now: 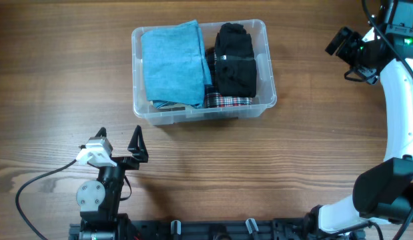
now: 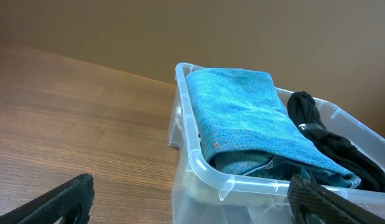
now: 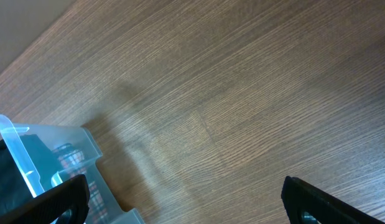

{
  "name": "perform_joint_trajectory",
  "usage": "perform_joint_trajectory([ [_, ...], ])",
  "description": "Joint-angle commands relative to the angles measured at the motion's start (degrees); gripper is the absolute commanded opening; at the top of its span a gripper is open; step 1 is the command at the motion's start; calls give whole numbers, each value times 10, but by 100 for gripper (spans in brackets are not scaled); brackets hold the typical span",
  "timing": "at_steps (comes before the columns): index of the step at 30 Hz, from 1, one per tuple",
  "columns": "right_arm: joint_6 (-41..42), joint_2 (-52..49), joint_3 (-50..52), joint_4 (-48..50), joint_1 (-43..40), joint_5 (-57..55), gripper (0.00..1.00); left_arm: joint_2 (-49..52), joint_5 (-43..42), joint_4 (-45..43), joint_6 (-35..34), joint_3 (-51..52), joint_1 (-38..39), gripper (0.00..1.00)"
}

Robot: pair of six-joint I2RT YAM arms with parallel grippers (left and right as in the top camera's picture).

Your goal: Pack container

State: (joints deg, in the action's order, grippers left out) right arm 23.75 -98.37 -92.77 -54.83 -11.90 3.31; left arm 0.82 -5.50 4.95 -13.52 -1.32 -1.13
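Container (image 1: 193, 117) clear, colourless; towel (image 1: 174, 61) turquoise; garment (image 1: 234, 63) black; checked cloth (image 1: 227, 101) red, white, dark; table (image 1: 59, 73) brown wood-grain

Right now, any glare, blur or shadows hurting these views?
Overhead: even light, sharp, only faint highlights on the container rim. Left wrist: blue towel in focus, no glare. Right wrist: table grain slightly soft, with a faint broad shadow left of centre.

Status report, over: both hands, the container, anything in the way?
Left hand, right hand open, empty. Container upright, holding blue towel, black garment, plaid cloth. Nothing blocking it.
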Motion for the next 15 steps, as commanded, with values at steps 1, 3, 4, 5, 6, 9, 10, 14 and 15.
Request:
perform_joint_trajectory([
  [1,4,-8,-5,2,0,-9,100,-7,0,-2,11,6,3,100],
  [3,4,-8,-5,2,0,-9,100,-7,0,-2,11,6,3,100],
  [4,4,-8,-5,2,0,-9,100,-7,0,-2,11,6,3,100],
  [5,4,-8,-5,2,0,-9,100,-7,0,-2,11,6,3,100],
  [6,4,-8,-5,2,0,-9,100,-7,0,-2,11,6,3,100],
  [9,4,-8,-5,2,0,-9,100,-7,0,-2,11,6,3,100],
  [10,4,-8,-5,2,0,-9,100,-7,0,-2,11,6,3,100],
  [14,4,-9,-5,2,0,-9,100,-7,0,-2,11,6,3,100],
  [15,4,-6,-5,2,0,-9,100,-7,0,-2,11,6,3,100],
])
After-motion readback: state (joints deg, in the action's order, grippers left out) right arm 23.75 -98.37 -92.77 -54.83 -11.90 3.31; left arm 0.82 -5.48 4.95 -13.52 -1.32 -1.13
